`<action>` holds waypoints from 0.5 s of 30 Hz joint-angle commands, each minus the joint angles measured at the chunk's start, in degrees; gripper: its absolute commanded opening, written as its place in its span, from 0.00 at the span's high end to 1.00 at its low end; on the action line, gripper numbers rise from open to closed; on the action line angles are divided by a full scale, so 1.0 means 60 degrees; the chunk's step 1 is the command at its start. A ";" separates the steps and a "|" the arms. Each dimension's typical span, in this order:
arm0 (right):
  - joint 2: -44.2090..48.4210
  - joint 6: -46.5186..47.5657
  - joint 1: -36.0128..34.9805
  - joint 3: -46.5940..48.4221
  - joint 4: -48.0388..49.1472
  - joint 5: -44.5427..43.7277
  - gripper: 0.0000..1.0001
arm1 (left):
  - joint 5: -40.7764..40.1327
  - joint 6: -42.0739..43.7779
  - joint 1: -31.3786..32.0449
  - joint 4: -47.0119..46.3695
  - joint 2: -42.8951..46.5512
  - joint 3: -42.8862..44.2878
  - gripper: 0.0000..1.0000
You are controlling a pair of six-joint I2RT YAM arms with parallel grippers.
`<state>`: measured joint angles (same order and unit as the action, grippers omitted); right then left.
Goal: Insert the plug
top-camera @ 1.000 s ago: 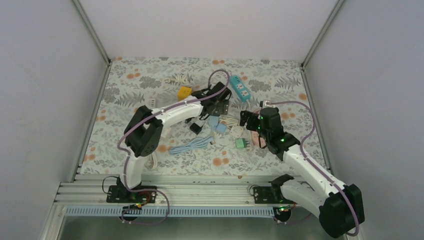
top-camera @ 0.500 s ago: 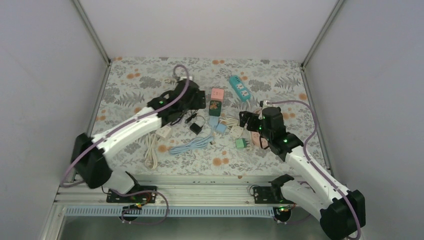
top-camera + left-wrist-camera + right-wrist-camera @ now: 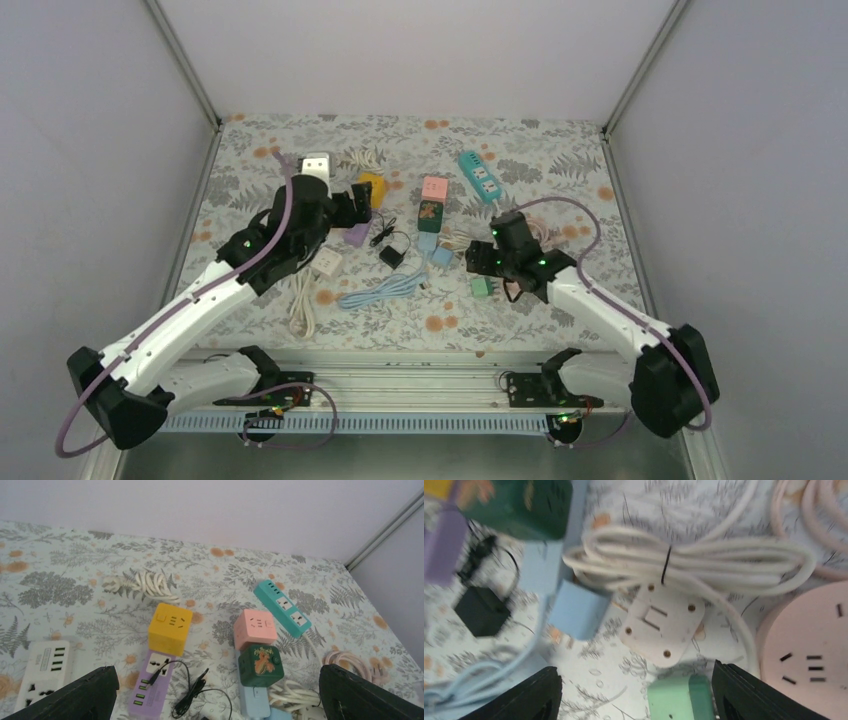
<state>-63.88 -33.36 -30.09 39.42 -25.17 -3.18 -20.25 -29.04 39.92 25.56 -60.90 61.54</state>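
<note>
Fingers of the right gripper [image 3: 634, 674] stand apart, clamping nothing; a green adapter [image 3: 680, 696] sits low between them. Just beyond it we log the white plug [image 3: 659, 629], lying flat, screw holes up, long axis skewed to the finger line. Past that, its tied cord [image 3: 684, 557]. Far off, the left gripper [image 3: 218, 682] gapes wide near the yellow cube [image 3: 170, 628]; we judge the right one nearer.

1. Top external: high behind the arm bases, looking down on the whole floral-patterned table [image 3: 250, 140]
2. Left wrist: raised, facing the back wall, seeing the dark green cube socket [image 3: 260, 664]
3. Right wrist: close above the white flat plug [image 3: 659, 625], facing down, sharing that cube
</note>
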 commanded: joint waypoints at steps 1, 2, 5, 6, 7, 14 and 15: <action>-0.0698 -0.0790 -0.0383 0.0259 -0.0719 -0.0456 0.26 | 0.0549 0.0133 -0.0237 -0.0427 0.0562 -0.0656 0.00; -0.0746 -0.0997 -0.0392 0.0185 -0.0737 -0.0485 0.28 | 0.0722 0.0131 -0.0285 -0.0535 0.0687 -0.0806 0.00; -0.0680 -0.1494 -0.0392 -0.0160 -0.0707 -0.0727 0.28 | 0.1062 0.0088 -0.0340 -0.0892 0.0961 -0.1261 0.00; -0.0698 -0.1554 -0.0400 -0.0288 -0.0650 -0.0744 0.28 | 0.1182 0.0074 -0.0340 -0.1069 0.1037 -0.1396 0.00; -0.0757 -0.1521 -0.0401 -0.0374 -0.0597 -0.0719 0.28 | 0.1350 0.0086 -0.0333 -0.1185 0.1061 -0.1513 0.00; -0.1531 -0.0649 -0.0407 -0.0132 -0.0589 0.0167 0.34 | 0.2177 0.0178 -0.0362 -0.1704 0.0893 -0.1709 0.00; -0.1672 -0.0608 -0.0415 -0.0082 -0.0644 0.0355 0.37 | 0.2282 0.0152 -0.0369 -0.1729 0.0832 -0.1703 0.00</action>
<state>-71.57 -38.65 -32.23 37.93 -28.56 -4.47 -10.33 -28.91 37.98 18.68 -55.33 51.57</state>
